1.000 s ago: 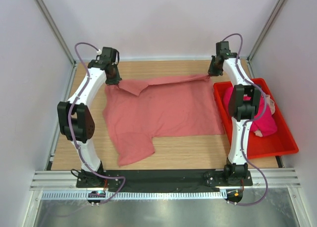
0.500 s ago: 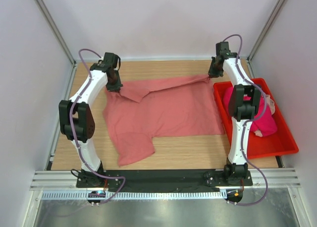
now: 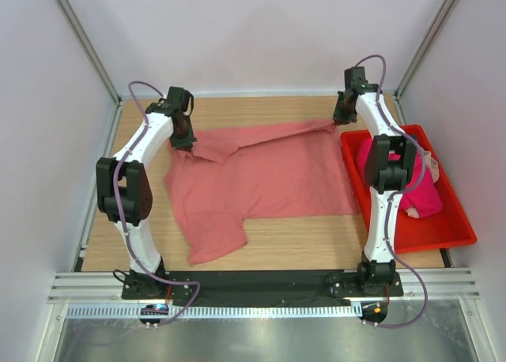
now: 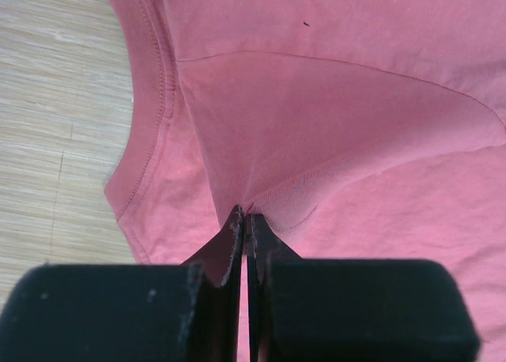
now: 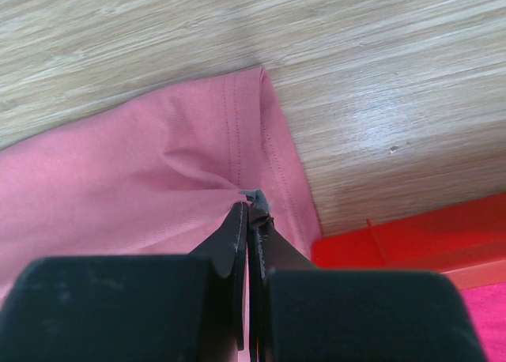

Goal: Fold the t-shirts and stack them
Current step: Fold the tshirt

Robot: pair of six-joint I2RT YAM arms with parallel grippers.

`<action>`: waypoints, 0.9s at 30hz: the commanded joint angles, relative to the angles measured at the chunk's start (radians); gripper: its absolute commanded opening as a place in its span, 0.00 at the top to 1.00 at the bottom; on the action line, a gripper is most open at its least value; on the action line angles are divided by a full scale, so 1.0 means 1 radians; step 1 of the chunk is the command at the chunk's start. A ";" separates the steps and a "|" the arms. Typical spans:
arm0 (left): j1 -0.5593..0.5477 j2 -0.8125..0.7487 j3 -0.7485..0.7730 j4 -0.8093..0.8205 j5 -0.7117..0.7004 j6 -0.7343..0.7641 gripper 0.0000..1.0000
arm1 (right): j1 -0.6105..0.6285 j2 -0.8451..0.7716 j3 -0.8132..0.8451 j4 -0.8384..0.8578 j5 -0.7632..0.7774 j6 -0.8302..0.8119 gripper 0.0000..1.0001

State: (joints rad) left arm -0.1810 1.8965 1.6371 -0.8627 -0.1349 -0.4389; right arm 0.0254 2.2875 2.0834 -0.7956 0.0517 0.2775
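Item 1 — salmon t-shirt (image 3: 269, 176): lies spread on the wooden table (image 3: 316, 239) between my two arms. One sleeve points near-left, and the far-left corner is turned over onto the body.

Item 2 — left gripper (image 3: 183, 141): sits at that turned-over far-left corner. The arm reaches far forward with the elbow raised and the wrist angled down. In the left wrist view the jaws are pressed together with a pinch of salmon cloth caught at the tips, and the ribbed collar curves off to the left over bare wood.

Item 3 — right gripper (image 3: 338, 118): sits at the shirt's far-right corner, with the arm stretched just as far. From overhead I can see the grip. The right wrist view shows the jaws closed on the stitched hem corner.

Item 4 — red bin (image 3: 466, 235): stands on the right, just beside the shirt. It holds a magenta t-shirt (image 3: 419, 192), which is bunched up.
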 commanded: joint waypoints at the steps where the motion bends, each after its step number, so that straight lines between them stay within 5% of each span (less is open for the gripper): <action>1: 0.009 0.012 0.003 -0.022 -0.002 -0.006 1.00 | -0.002 -0.063 0.017 0.002 0.031 -0.037 0.99; 9: 0.009 0.041 0.021 -0.050 0.003 0.006 1.00 | -0.002 -0.072 -0.058 -0.019 0.039 -0.055 0.95; 14: 0.009 0.033 0.013 -0.042 0.052 0.028 0.95 | -0.002 -0.108 -0.120 -0.005 0.048 -0.047 0.68; 17: 0.009 0.006 0.006 -0.044 0.058 0.019 0.72 | -0.002 -0.105 -0.056 -0.037 0.022 -0.029 0.52; 19: 0.011 -0.023 -0.003 -0.030 0.072 0.016 0.44 | -0.002 -0.103 0.005 -0.054 -0.012 0.002 0.47; 21: 0.009 -0.071 -0.026 -0.001 0.086 0.006 0.32 | -0.001 -0.109 0.026 -0.060 -0.039 0.046 0.42; 27: 0.025 -0.103 -0.034 0.080 0.116 -0.064 0.44 | 0.054 -0.105 0.099 -0.094 -0.082 0.052 0.38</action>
State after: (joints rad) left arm -0.1741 1.8381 1.5852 -0.8654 -0.0574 -0.4580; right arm 0.0399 2.2574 2.1281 -0.8593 0.0002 0.3096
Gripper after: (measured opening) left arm 0.594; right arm 0.620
